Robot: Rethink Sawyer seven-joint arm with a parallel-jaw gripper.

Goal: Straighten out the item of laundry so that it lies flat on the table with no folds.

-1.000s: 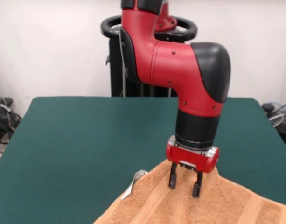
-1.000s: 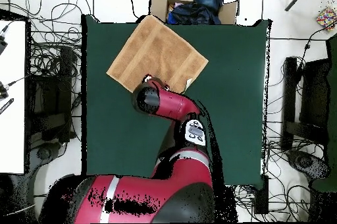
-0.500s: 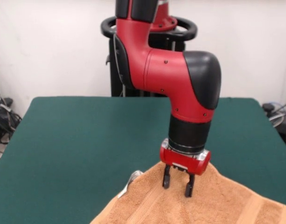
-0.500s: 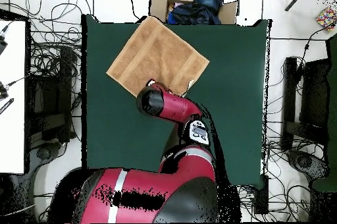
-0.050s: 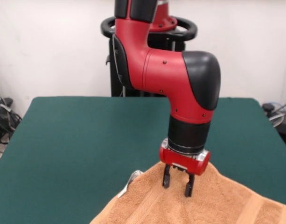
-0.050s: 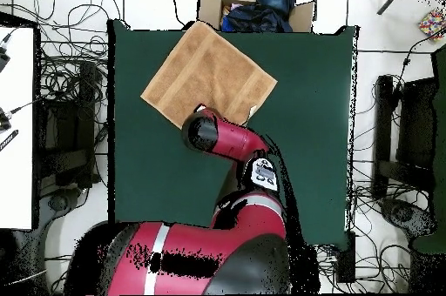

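Towel (image 6: 207,73) flat on green table (image 6: 314,118), cables (image 6: 74,84) around.

towel (image 5: 212,205) cut off at bottom edge, arm (image 6: 228,138) hiding towel's corner

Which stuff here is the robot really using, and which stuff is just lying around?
For the job:
- towel, spread near the table's edge
- green table
- gripper, open, over the towel's corner

Just lying around:
- cardboard box with dark cloth in it, past the table
- cables on the floor
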